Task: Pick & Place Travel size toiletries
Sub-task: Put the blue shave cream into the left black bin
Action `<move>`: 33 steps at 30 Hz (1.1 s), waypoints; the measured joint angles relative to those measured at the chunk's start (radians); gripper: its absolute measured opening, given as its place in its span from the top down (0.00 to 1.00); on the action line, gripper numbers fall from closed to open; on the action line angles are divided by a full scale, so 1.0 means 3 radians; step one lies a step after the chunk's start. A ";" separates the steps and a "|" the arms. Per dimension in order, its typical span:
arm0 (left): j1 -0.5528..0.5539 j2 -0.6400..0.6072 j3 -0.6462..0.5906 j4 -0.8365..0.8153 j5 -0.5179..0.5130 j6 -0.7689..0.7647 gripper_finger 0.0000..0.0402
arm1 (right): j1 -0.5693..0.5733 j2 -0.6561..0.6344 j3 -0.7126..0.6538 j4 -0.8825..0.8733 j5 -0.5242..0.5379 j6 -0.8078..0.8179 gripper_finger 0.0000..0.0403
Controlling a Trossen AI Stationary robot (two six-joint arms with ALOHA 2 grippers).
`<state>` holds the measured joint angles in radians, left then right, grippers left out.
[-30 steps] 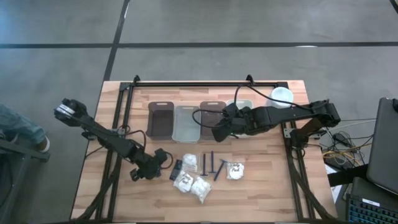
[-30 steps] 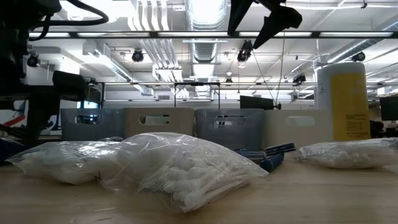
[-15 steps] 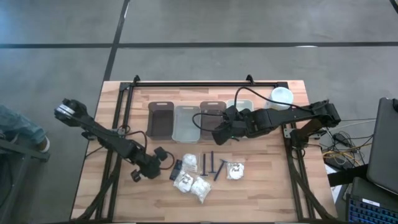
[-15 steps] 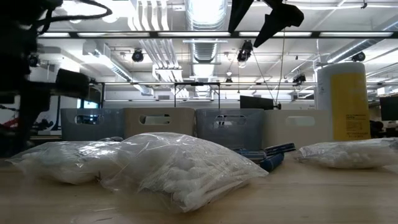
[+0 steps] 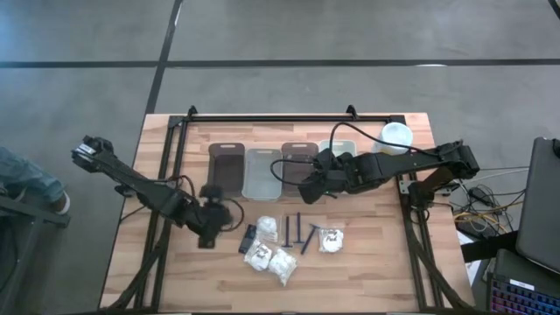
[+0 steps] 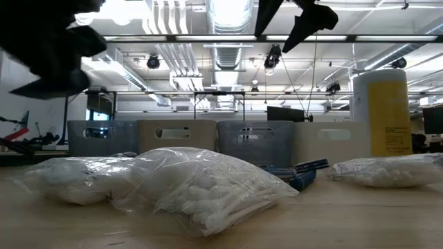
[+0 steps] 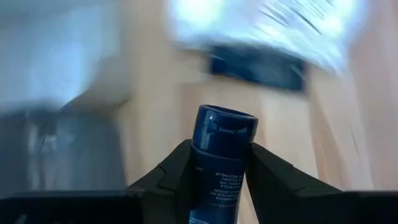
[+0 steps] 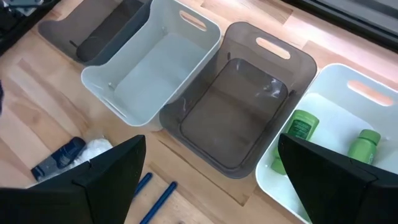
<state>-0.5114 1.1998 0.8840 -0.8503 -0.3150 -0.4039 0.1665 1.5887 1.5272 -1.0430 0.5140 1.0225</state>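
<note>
My left gripper (image 5: pixel 214 219) hangs over the table's left half, shut on a dark blue tube (image 7: pixel 221 155). A second dark tube (image 5: pixel 248 238) lies on the wood beside several white wrapped packets (image 5: pixel 271 258). Thin blue razor sticks (image 5: pixel 297 232) and one more packet (image 5: pixel 331 239) lie to their right. Two green bottles (image 8: pixel 303 127) rest in the white bin (image 8: pixel 348 99). My right gripper (image 5: pixel 311 188) hovers open above the near edge of the bins, with nothing between its fingers. My left gripper pinches the tube's body (image 7: pixel 214 180) between its two fingers (image 7: pixel 168 177), one on each side. The tube lies along the fingers, its capped end (image 7: pixel 225 127) sticking out past the tips. It is lifted clear of the table and points slanting down.
Four bins stand in a row at the back: a dark one (image 5: pixel 226 168), a pale one (image 5: pixel 262 173), a grey one (image 5: pixel 297 162) and the white one (image 5: pixel 337 150). A yellow canister with a white lid (image 5: pixel 395 136) stands at the far right. Bare wood lies at the near left.
My left gripper has risen from the table beside the packets, drifting a little toward the far edge, and has rolled about its own axis. The dark blue tube has come up with it, clear of the wood.
</note>
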 joint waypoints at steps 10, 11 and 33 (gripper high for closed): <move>0.0175 -0.0342 0.0057 -0.0517 -0.1155 -0.3273 0.68 | -0.0001 -0.0013 0.0000 -0.0106 0.0001 -0.0318 0.10; 0.0238 -0.0396 0.0034 -0.0510 -0.1206 -0.3464 0.68 | -0.0001 -0.0013 0.0000 -0.0138 0.0001 -0.0322 0.10; 0.2561 -0.0217 -0.0078 0.0227 -0.0052 -0.2438 0.68 | 0.0042 -0.0014 0.0000 -0.0271 0.0014 -0.0205 0.10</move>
<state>0.2569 1.1348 0.8604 -0.7822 -0.3307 -1.1352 0.1791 1.5845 1.5272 -1.1244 0.5182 0.9609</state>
